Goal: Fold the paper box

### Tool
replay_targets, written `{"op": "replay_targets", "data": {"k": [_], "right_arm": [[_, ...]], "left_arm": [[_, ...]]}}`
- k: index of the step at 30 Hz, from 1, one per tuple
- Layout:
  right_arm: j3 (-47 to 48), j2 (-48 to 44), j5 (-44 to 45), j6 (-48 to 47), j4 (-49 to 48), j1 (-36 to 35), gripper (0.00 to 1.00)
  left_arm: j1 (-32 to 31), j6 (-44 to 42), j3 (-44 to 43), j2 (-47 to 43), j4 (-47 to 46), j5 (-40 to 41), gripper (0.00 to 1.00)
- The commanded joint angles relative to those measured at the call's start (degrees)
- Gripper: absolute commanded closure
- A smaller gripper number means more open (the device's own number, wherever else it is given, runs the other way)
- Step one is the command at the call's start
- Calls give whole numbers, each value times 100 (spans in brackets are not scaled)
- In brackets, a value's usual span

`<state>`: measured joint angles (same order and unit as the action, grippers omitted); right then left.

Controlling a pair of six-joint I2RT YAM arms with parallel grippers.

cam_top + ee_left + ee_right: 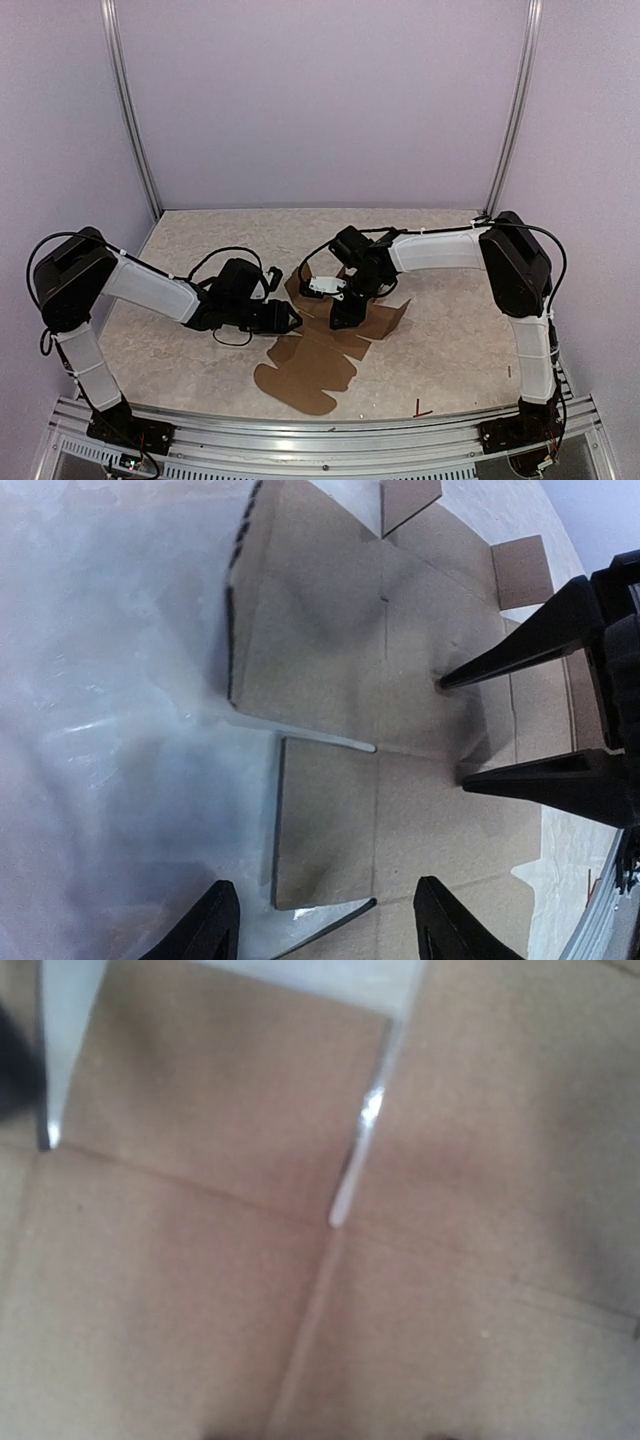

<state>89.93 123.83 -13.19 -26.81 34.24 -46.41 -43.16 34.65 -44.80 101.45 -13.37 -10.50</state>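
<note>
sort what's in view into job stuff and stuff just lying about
Job: plain brown die-cut cardboard sheet, some flaps raised; left jaws and right jaws, both open over it.
Lying about: tiny red scrap near the front edge of the table.

Left wrist view: left gripper cropped by bottom edge, right gripper body cut at right edge, left half of pale desk hazy with glare. Right wrist view blurred all over; plain brown cardboard die-cut sheet runs off every edge. Top view: sheet centre hidden under right gripper; tiny red marks at lower right too small to tell.
</note>
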Motion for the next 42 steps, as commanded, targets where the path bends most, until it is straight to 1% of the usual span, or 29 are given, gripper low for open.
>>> {"op": "replay_targets", "data": {"k": [1,7,16,21,25,33,42], "right_arm": [[-236,275,-71,171,193,4,52],[-256,319,-206,215,180,24,52],[-218,386,-550,356,214,174,52],[-178,428,-807,454,246,309,52],[-193,445,-915,498,250,375,52],[-222,512,-1264,619,253,586,52],[-313,427,-1431,583,262,615,52]], "left_arm": [[0,119,-227,323,-274,-520,42],[-17,113,-376,533,-311,-722,43],[-199,-131,-312,242,-843,-953,44],[-331,-295,-387,312,-1028,-1239,45],[-386,-370,-562,522,-995,-1426,45],[-565,-635,-918,774,-656,-1448,46],[-632,-901,-1289,1095,-185,-1419,47]]}}
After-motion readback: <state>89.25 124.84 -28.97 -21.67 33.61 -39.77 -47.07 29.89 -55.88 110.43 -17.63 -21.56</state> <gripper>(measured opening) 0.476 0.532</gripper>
